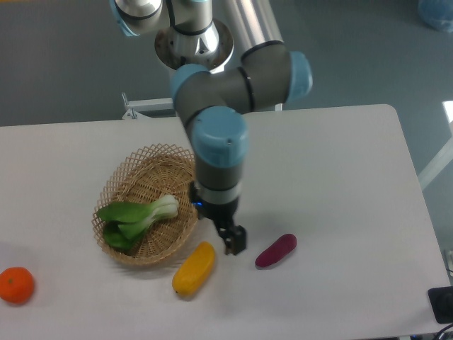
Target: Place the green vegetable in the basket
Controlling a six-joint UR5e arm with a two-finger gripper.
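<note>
Bok choy (138,217) inside the wicker basket (145,159)

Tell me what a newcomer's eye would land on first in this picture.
The big grey and blue robot arm dominates the middle, its claw hanging low between the yellow fruit and the purple vegetable. Left of it, the bok choy lies inside the wicker basket. A small orange sits alone at the far left.
</note>
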